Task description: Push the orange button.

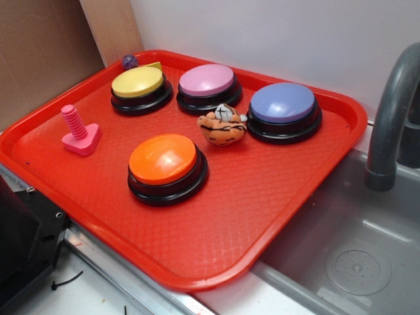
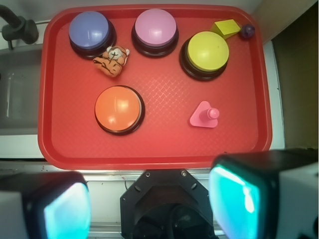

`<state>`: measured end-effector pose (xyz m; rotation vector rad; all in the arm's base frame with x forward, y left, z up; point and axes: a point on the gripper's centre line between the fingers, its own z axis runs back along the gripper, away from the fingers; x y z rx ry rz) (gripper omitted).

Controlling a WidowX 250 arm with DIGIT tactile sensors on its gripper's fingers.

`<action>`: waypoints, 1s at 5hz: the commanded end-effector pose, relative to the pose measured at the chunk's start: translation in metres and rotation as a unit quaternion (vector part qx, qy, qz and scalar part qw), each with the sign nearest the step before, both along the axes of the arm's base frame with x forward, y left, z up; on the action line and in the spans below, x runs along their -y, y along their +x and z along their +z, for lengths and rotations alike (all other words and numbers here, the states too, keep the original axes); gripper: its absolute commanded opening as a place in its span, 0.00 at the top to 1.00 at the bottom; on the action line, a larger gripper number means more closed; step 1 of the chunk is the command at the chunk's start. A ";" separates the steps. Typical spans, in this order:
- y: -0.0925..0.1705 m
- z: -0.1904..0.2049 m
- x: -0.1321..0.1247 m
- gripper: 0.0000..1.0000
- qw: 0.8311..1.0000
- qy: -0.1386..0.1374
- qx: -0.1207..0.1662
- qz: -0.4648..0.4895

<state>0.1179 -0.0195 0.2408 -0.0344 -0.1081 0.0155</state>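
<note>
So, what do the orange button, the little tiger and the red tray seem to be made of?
The orange button: glossy dome, probably hard plastic, with light glare on it, set on a black base. The little tiger: soft plush fabric, by its fuzzy, lumpy surface. The red tray: likely moulded plastic, with a fine diamond texture and a smooth raised rim.

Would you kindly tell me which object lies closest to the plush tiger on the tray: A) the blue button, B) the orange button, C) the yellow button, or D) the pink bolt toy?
A: the plush tiger sits right beside the blue button, nearly touching its black base, while the orange button lies farther off.
</note>
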 end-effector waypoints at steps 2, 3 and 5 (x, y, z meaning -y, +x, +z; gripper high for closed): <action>0.050 -0.048 0.024 0.00 0.993 0.009 -0.016 -0.114; 0.061 -0.088 0.043 0.00 0.983 0.002 0.003 -0.186; 0.062 -0.152 0.048 0.00 0.971 -0.008 -0.009 -0.240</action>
